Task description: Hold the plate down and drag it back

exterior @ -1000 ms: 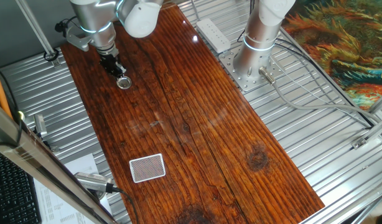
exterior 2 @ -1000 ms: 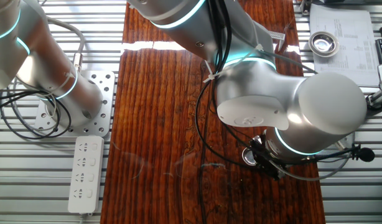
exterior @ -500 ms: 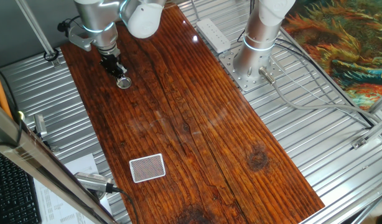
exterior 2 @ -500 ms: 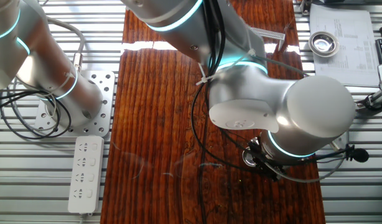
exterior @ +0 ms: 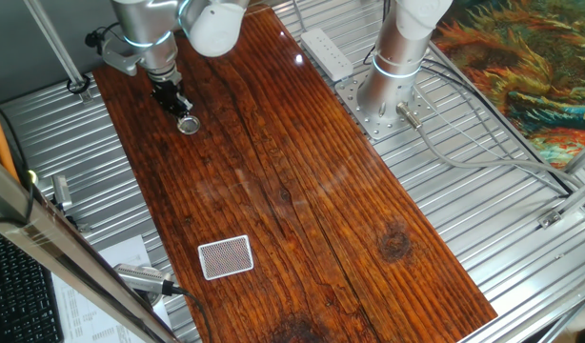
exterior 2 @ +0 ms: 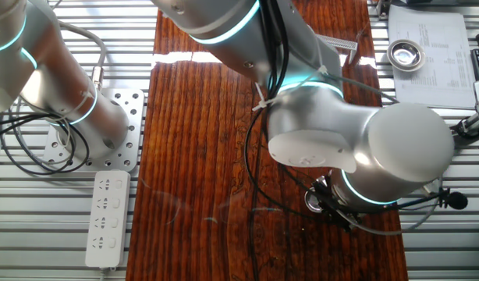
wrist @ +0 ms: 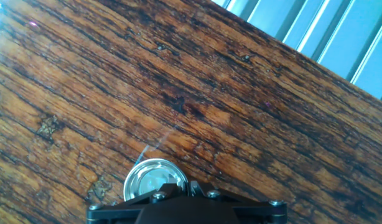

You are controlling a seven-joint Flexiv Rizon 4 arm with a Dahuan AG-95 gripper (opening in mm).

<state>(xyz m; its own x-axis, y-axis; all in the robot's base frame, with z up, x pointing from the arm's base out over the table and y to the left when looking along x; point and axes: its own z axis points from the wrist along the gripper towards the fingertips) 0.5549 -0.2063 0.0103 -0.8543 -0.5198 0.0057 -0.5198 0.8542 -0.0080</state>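
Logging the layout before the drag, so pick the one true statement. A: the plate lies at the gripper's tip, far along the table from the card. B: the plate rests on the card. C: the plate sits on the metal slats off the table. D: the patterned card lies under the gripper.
A: the plate lies on the wooden table right at the gripper, while the card lies alone towards the other end.

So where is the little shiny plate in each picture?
One fixed view: the plate sits upper left on the wooden table, just below the gripper.
The other fixed view: lower right, mostly hidden under the arm.
Hand view: bottom centre, at the fingertips.
Shared landmark: the wooden table.
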